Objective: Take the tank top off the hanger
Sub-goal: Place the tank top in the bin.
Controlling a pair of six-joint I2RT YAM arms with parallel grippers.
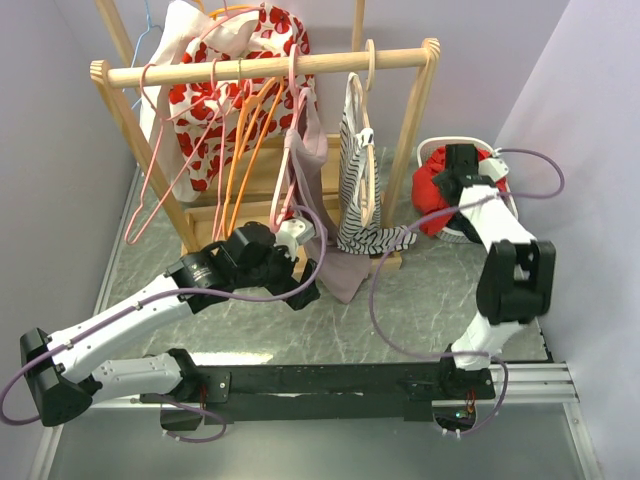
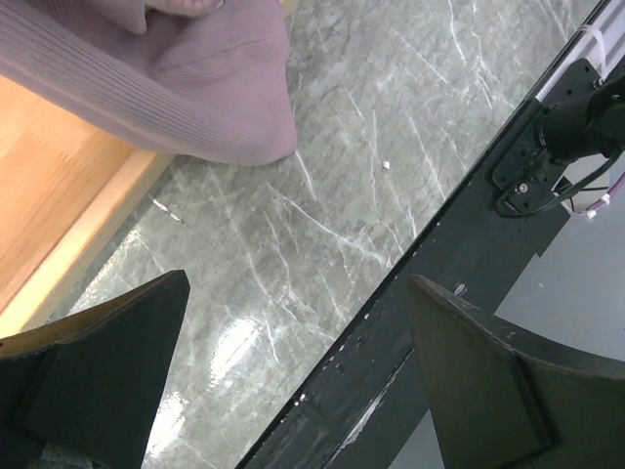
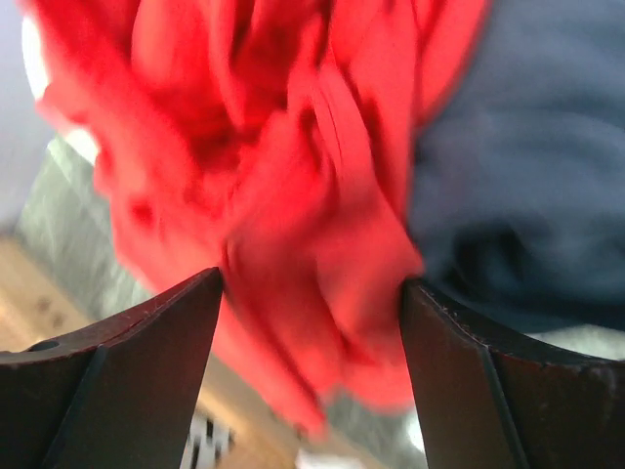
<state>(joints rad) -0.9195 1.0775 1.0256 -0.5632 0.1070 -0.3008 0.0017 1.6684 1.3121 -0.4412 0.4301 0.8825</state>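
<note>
The grey marbled bench (image 1: 420, 300) carried a wooden clothes rack (image 1: 270, 68) against lilac walls. The mauve ribbed tank top (image 1: 343, 272) hung on a pale hanger (image 1: 287, 165), its hem trailing onto the bench. The left tool (image 2: 298, 293) stood open and empty, near the hem. The right tool (image 3: 311, 283) stood open above red cloth (image 1: 435, 190) in the white basket (image 1: 505, 200). Recommended: grip a strap, lift it clear of the hanger arm, then draw downward. No legible writing appeared.
</note>
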